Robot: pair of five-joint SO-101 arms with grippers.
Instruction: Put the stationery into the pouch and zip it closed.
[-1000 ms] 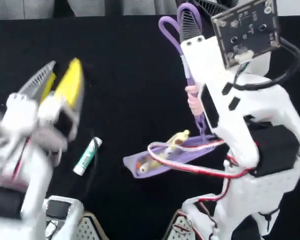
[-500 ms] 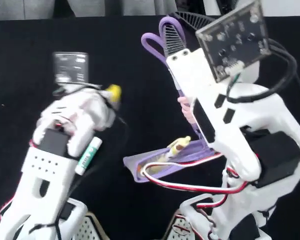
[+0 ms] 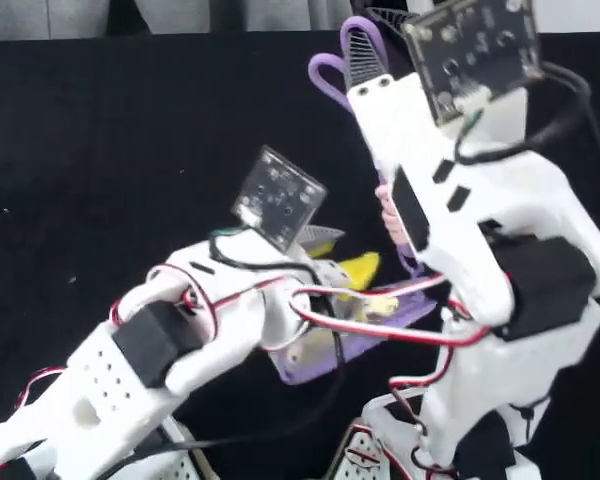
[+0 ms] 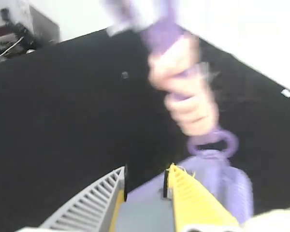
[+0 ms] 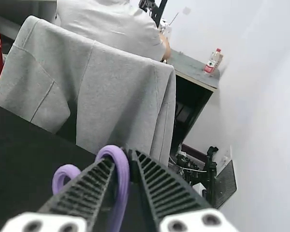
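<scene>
- left arm [image 3: 170, 345]: stretched across the bench [image 3: 110, 150] from the left, head still moving over the pouch. Reads as the loading step, moving in to drop or push an item in.
- left jaws: spread by a modest gap, one yellow and one grey ribbed, tips apart and well above the pouch. Wrist view shows purple fabric past the tips. Can't tell if anything sits between them; nothing clearly gripped.
- pouch [image 3: 305, 373]: purple, lying on the bench between the two arms, mouth open, near end partly hidden under the left arm's head.
- stationery [image 3: 380, 299]: pale piece lying in the open mouth, so likely partly loaded. Zip not yet closed.
- strap [image 3: 330, 75]: runs from the pouch's right end straight up, with a pink charm [image 3: 388, 215] partway along. Probably held up to anchor the pouch and keep the mouth from sliding while the other arm works.
- right arm [image 3: 500, 270]: upright at the right, head high above the bench.
- right jaws: pressed together on the strap loop, with the purple band pinched between the ribbed faces in the right wrist view.
</scene>
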